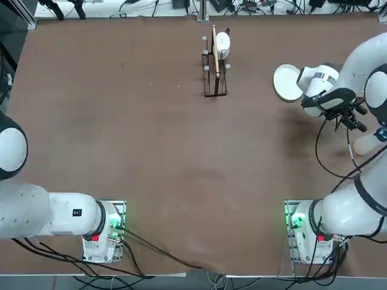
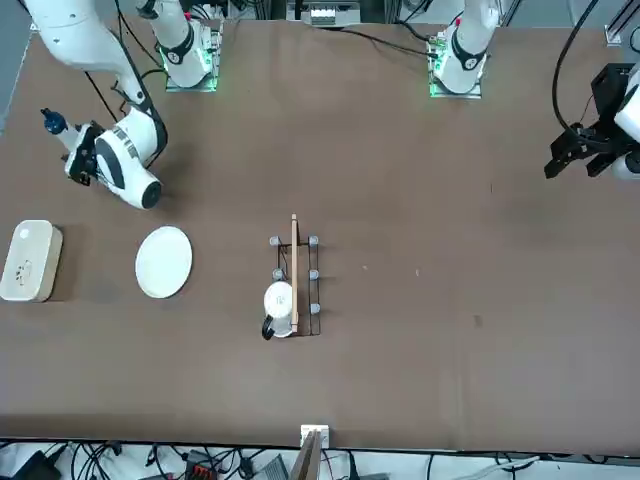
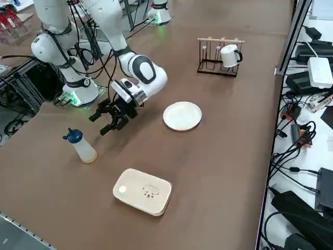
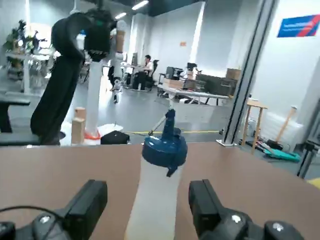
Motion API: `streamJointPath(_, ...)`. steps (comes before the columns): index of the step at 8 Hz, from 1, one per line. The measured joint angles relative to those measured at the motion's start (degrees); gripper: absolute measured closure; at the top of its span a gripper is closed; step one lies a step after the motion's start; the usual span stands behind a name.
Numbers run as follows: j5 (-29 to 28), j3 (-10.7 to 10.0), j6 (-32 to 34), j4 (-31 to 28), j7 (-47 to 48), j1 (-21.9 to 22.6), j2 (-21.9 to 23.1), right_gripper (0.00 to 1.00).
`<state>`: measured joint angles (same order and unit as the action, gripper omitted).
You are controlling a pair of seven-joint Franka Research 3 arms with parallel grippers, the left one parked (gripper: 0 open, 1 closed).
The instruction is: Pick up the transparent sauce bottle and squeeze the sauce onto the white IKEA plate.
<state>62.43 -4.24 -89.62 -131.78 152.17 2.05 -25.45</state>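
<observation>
Right side view shows the white box (image 3: 142, 191) with a small line drawing on its lid and no lettering I can make out. The right arm angles low over the worktop (image 3: 218, 156), its pincer (image 3: 112, 119) spread wide and empty, pointed toward the upright, blue-capped sauce bottle (image 3: 82, 146); the plate (image 3: 182, 115) lies nearby.

No lettering seems readable; the wall sign is blurred (image 4: 299, 26).
</observation>
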Motion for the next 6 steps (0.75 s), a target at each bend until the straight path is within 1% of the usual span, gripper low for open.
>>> streamJointPath(2, 1.14, -0.14, -0.12, 0.28, 3.22, -2.18, -2.23, 0.0)
streamJointPath(4, 5.36, -0.27, -1.08, 0.4, 4.61, -5.52, -5.08, 0.0)
streamJointPath(6, 6.85, -0.35, -1.46, 0.67, 5.19, -7.98, -7.92, 0.0)
